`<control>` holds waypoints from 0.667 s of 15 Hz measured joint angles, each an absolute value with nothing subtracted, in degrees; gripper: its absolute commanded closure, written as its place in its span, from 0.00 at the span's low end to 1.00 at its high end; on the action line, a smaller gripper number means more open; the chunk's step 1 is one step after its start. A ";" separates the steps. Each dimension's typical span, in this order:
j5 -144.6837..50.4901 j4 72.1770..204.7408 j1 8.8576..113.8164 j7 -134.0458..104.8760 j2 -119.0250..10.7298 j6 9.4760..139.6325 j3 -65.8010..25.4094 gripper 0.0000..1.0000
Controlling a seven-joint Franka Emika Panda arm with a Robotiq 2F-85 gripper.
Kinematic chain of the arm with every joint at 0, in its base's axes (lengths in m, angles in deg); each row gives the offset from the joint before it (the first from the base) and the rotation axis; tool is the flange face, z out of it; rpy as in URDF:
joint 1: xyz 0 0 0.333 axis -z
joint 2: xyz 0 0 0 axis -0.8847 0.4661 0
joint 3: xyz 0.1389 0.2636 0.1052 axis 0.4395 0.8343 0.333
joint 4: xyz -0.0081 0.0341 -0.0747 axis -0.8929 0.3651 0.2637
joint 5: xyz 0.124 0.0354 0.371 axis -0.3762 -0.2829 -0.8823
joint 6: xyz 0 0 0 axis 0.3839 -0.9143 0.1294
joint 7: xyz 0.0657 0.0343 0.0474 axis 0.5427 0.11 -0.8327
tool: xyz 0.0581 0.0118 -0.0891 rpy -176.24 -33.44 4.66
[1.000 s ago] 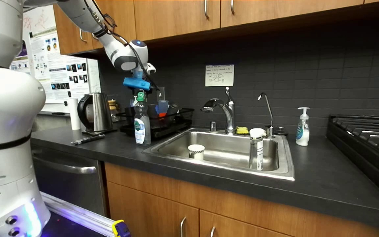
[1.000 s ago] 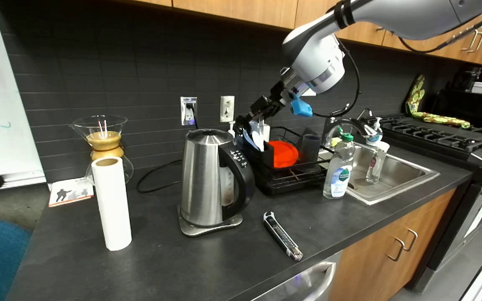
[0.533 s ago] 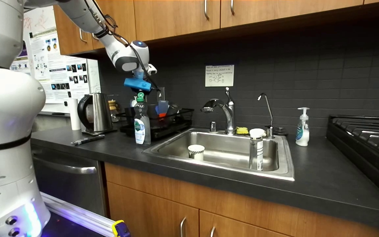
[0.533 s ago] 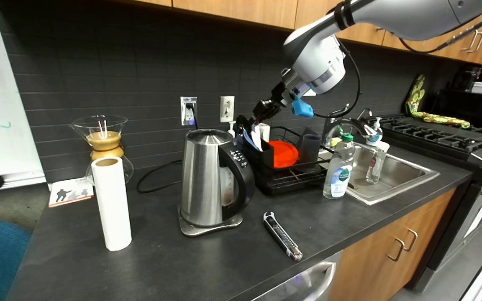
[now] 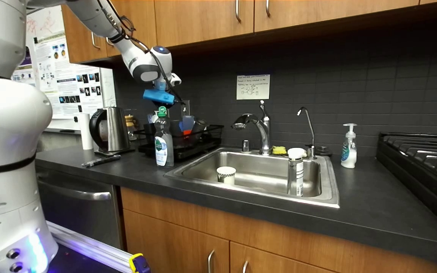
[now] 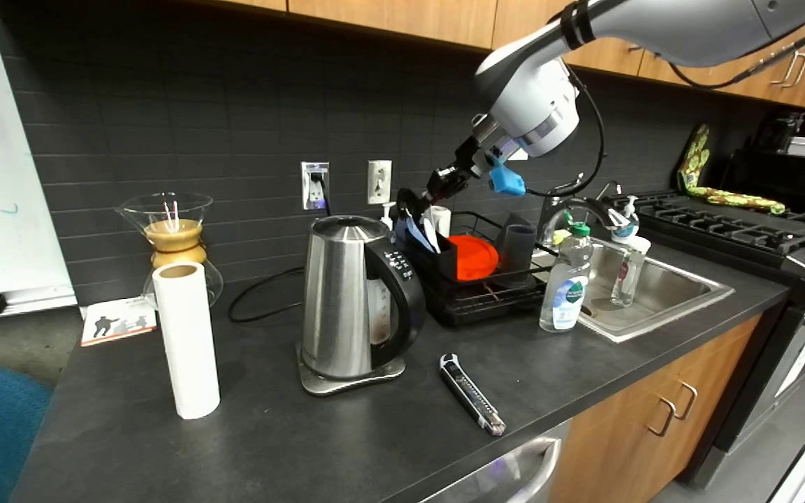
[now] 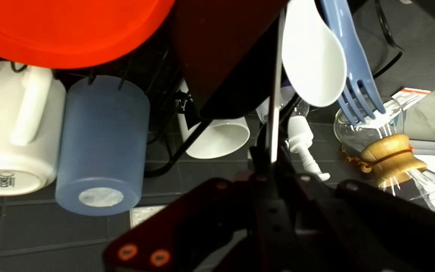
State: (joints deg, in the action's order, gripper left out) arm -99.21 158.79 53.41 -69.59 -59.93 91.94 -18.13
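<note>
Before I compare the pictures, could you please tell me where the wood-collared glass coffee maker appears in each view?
In an exterior view, the coffee maker is left of centre, right of the kettle, which partly hides it.
In an exterior view, the coffee maker is at left, behind the paper roll.
In the wrist view, the coffee maker is far right, upside down, partly behind the fork.
Shared landmark: the dark tiled wall.
</note>
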 measured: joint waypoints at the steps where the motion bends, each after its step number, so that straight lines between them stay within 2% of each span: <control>1: -99.21 159.05 53.41 -69.59 -60.23 92.09 -18.13 0.98; 9: -99.21 164.75 53.06 -69.77 -65.20 95.31 -17.68 0.98; 10: -99.21 165.74 52.96 -69.92 -66.06 95.82 -17.51 0.68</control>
State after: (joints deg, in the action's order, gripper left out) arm -99.21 165.74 52.96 -69.92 -66.06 95.82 -17.51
